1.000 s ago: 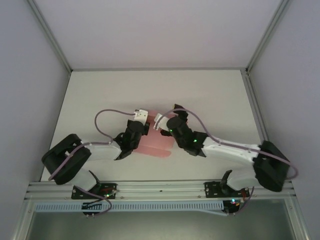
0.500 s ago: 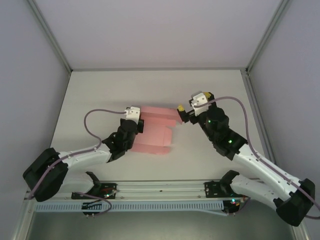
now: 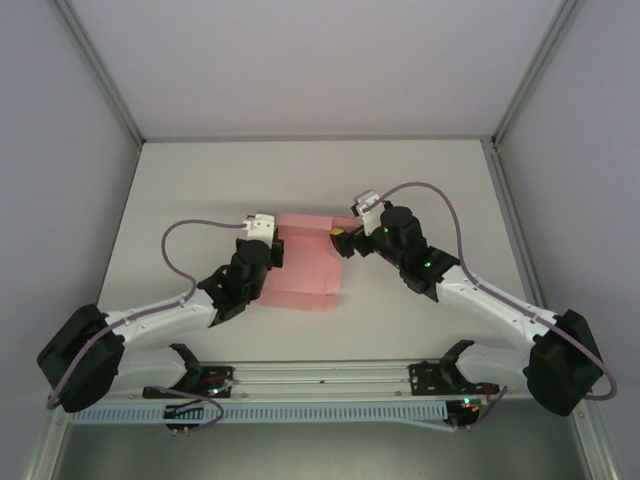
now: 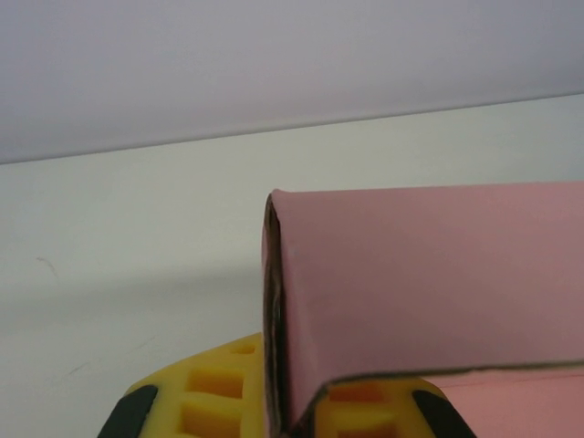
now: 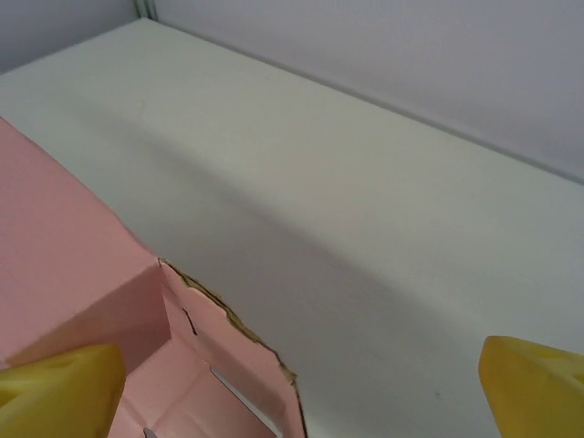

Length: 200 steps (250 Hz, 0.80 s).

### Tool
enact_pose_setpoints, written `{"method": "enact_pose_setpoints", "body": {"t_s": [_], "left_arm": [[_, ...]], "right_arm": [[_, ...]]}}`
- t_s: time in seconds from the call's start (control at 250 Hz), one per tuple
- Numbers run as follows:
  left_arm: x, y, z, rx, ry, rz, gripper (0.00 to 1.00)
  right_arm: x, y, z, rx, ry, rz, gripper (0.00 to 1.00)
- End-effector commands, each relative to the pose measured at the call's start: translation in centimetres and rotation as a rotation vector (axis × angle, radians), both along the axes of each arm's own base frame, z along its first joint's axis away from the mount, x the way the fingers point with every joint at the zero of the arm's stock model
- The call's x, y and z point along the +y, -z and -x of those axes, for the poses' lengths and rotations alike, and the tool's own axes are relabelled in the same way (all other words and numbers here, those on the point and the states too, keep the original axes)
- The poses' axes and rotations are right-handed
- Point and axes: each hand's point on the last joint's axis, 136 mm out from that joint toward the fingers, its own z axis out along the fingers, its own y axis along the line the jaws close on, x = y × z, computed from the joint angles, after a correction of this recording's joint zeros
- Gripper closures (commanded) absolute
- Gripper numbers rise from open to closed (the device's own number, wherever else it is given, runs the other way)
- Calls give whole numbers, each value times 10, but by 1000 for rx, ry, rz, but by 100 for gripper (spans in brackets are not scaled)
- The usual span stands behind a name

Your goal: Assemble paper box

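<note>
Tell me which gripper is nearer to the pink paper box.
Left. The left gripper is shut on the paper box's left wall; the right gripper is open at its far right corner, contact unclear.

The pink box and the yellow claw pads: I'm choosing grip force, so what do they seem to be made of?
Paper box: thin matte card, seemingly; the right wrist view shows a ragged, fibrous torn edge. Yellow pads: moulded with square recesses, matte; likely soft plastic or rubber, but that stays open.
</note>
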Motion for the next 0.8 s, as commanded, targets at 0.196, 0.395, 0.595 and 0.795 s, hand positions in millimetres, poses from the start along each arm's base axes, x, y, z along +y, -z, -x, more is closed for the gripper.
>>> {"method": "enact_pose_setpoints", "body": {"t_s": [0.196,0.395,0.595,0.795], "left_arm": [[-20,-23,1,-7,66,160,100],[-24,-22,0,8,70,184,100],[-22,-23,1,15,55,216,100],[-5,-29,-4,24,-5,244,100]], "right_arm": [[27,-41,-5,-88,-49,-438,0],[24,-65,-4,-75,-34,-756,0],[11,-58,-4,-25,35,-852,0],[-27,-9,10,137,236,-678,0]]}}
